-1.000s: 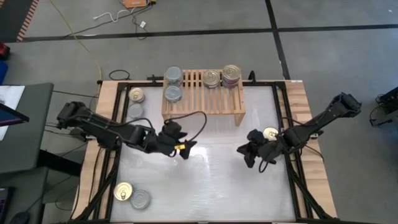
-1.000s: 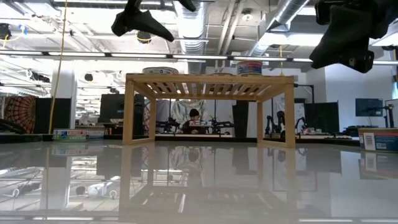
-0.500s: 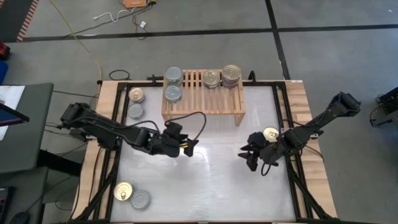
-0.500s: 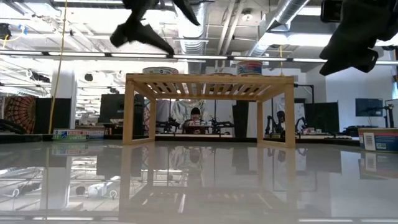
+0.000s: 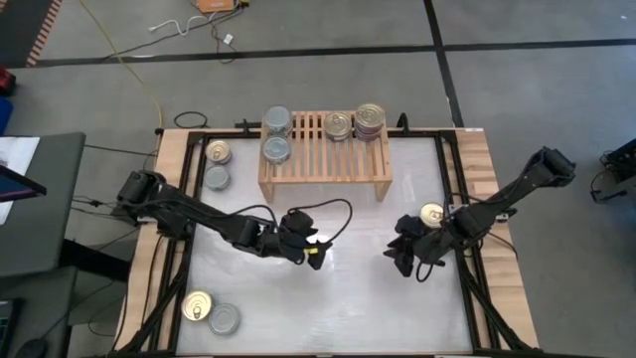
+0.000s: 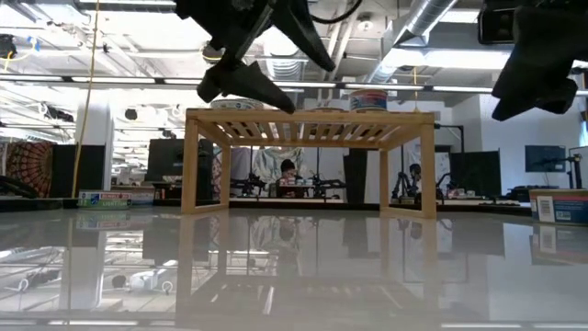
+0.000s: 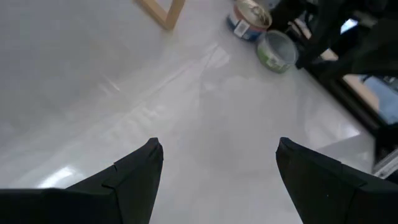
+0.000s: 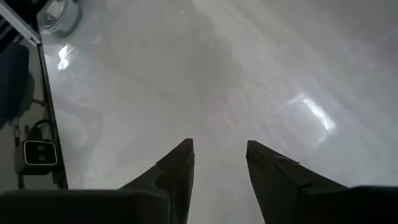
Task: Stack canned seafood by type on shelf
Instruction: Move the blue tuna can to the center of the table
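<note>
Canned seafood: loose tins at table's near-left corner [image 5: 210,313] and left of shelf [image 5: 216,164], stacks on shelf [image 5: 325,167]. Left gripper [image 5: 310,244] mid-table, fingers spread, empty. Gold-lid tin [image 5: 431,214] sits just beside right gripper [image 5: 399,249], shelf-ward of its part-open, empty fingers; right arm nearer.
</note>
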`<state>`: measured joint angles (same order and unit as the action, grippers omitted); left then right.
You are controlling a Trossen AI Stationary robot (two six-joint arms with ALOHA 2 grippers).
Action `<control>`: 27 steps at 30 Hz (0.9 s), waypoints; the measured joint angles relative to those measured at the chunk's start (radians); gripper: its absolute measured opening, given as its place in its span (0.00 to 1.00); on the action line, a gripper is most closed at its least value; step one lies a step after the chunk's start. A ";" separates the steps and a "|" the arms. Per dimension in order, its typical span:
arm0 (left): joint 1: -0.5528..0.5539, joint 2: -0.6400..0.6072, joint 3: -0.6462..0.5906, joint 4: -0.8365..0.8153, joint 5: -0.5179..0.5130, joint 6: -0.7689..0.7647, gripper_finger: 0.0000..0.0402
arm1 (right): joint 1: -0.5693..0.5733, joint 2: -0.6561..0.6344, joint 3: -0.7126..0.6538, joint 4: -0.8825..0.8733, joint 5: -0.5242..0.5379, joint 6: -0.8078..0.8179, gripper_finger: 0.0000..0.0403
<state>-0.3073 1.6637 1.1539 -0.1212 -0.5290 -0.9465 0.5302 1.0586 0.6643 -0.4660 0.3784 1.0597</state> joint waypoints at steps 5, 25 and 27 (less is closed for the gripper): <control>0.000 -0.042 -0.125 0.128 0.024 0.012 0.75 | -0.009 0.090 0.080 -0.002 0.003 0.005 0.39; 0.000 -0.378 -0.487 0.330 0.062 0.053 0.75 | -0.137 0.356 0.381 -0.661 -0.113 0.116 0.38; 0.000 -0.382 -0.490 0.313 0.085 0.059 0.75 | -0.150 0.332 0.351 -0.664 -0.125 0.134 0.38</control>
<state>-0.3077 1.2812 0.6643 0.1918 -0.4444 -0.8874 0.3798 1.3902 1.0154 -1.1301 0.2532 1.1939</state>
